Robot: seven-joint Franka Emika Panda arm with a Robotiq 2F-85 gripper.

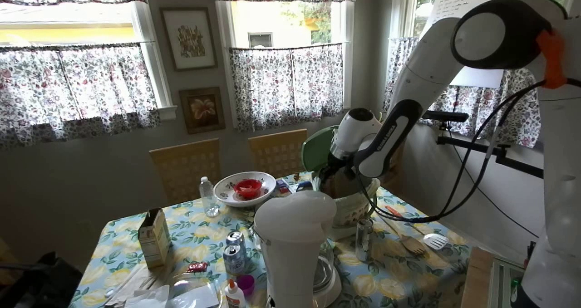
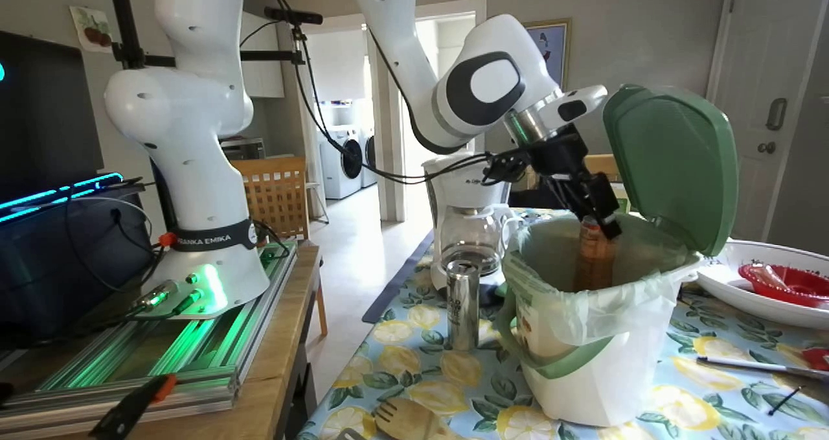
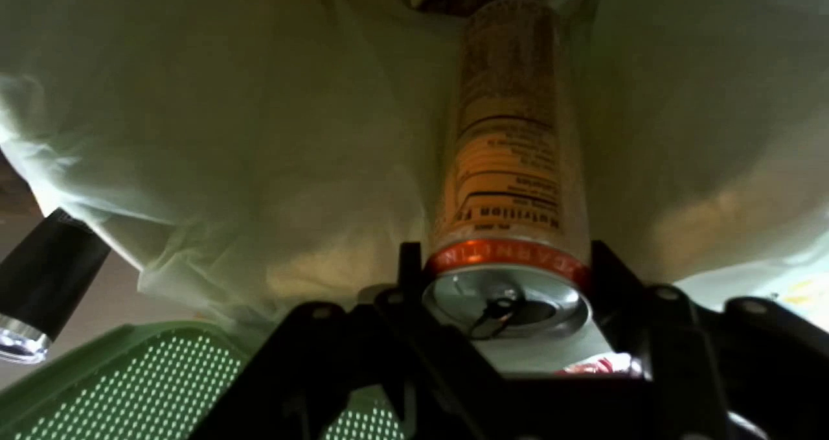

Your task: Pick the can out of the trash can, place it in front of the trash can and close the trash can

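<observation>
The trash can, a cream-white bin [image 2: 602, 388] with a light green liner, stands on the table in both exterior views [image 1: 342, 232]. Its green lid [image 2: 673, 161] is open, hinged up; it also shows in the wrist view [image 3: 149, 388]. The can [image 2: 594, 255], slim and orange-brown, is nearly upright inside the bin, its top about at rim height. In the wrist view the can [image 3: 511, 155] has its silver top between my fingers. My gripper [image 2: 599, 223] is shut on the can's upper end, a finger on each side [image 3: 504, 252]. The can's lower end is partly hidden in an exterior view.
A silver can [image 2: 463, 307] stands beside the bin on the robot's side. A white coffee maker [image 1: 295, 240] stands close by. A white bowl [image 2: 719, 291] with a red bowl is behind the lid. A wooden fork [image 1: 411, 244] and white spatula [image 1: 435, 241] lie on the table.
</observation>
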